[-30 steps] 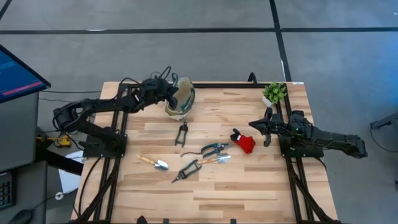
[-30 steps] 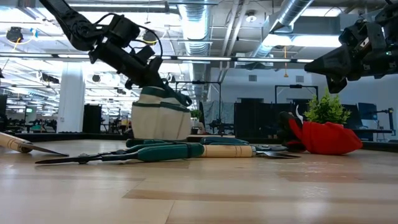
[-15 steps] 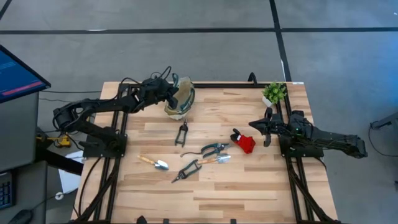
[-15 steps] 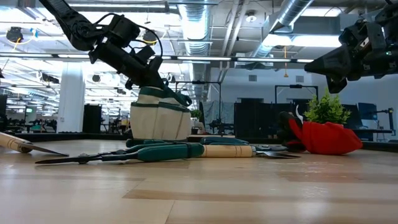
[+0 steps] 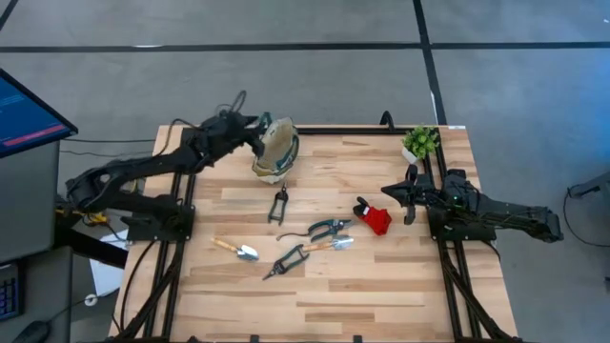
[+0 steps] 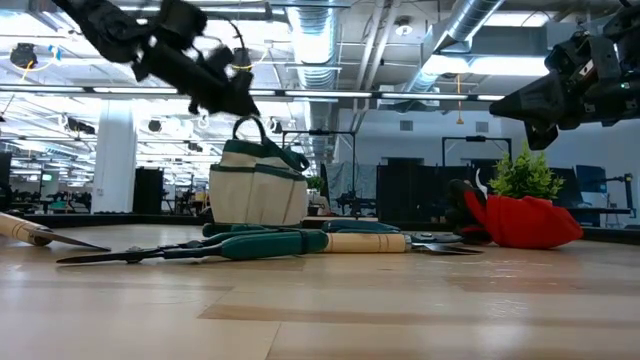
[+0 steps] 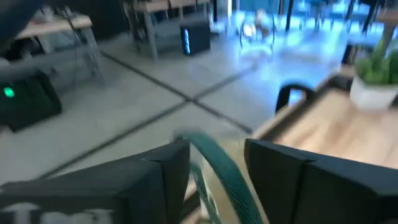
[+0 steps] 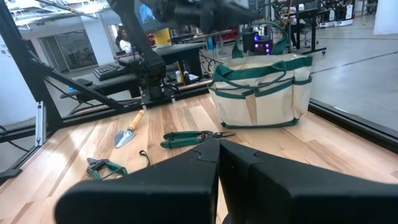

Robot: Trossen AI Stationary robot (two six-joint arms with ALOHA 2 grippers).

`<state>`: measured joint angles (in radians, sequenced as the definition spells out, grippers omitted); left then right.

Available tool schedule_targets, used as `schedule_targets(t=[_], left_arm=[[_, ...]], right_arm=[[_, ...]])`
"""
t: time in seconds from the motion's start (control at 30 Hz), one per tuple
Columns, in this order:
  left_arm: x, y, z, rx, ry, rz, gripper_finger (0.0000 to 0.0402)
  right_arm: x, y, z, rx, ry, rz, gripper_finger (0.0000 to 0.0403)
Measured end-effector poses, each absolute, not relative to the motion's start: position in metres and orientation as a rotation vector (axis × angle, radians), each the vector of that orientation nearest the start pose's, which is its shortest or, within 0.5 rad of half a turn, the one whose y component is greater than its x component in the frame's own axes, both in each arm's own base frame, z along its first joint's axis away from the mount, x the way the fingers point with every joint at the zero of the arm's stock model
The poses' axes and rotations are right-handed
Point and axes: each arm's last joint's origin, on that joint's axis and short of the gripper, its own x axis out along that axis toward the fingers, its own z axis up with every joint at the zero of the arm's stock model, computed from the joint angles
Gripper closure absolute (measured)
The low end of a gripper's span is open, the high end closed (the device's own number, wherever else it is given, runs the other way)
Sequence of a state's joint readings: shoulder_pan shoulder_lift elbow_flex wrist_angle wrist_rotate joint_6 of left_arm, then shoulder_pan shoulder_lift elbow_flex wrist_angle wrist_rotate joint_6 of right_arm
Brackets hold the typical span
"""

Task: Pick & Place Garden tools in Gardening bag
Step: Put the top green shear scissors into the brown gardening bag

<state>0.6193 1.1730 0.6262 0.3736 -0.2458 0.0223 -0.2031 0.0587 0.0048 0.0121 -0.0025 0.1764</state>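
Note:
The cream gardening bag (image 5: 276, 151) with green trim stands on its base at the table's far side, left of centre. Its handle loop (image 6: 249, 124) stands up above it. My left gripper (image 5: 255, 126) hangs open just above and left of the bag. In the left wrist view the green handle (image 7: 219, 163) shows between its fingers, blurred. The garden tools lie flat mid-table: black clippers (image 5: 278, 205), green-handled pruners (image 5: 329, 227), a silver trowel (image 5: 238, 251), dark shears (image 5: 284, 260) and a red-and-black piece (image 5: 374, 218). My right gripper (image 5: 389, 191) hovers shut at the table's right side.
A small potted plant (image 5: 419, 143) stands at the table's far right corner. A wood-handled tool (image 5: 330, 245) lies beside the pruners. Bare wood spreads along the near edge (image 5: 343, 305). A monitor (image 5: 24, 114) stands off the table's left.
My left gripper has let go of the bag's handle. It has risen and drawn back toward the table's far left corner. The bag stays where it was, and its handle loop now stands free above it.

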Motion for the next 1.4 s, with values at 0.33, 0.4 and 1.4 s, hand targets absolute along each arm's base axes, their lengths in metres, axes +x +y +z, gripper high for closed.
schedule_targets(t=[0.33,0.4,1.4], left_arm=[[0.167,0.111,0.304,0.023,0.003,0.791,0.0241],[0.164,0.103,0.307,0.023,0.0,0.763,0.0248],[0.186,0.022,0.309,0.018,-0.008,0.319,0.0368]], right_arm=[[0.099,-0.02,0.162,0.18,0.024,-0.203,0.0403],[0.099,-0.02,0.162,0.18,0.024,-0.203,0.0403],[0.099,-0.02,0.162,0.181,0.024,-0.203,0.0403]])
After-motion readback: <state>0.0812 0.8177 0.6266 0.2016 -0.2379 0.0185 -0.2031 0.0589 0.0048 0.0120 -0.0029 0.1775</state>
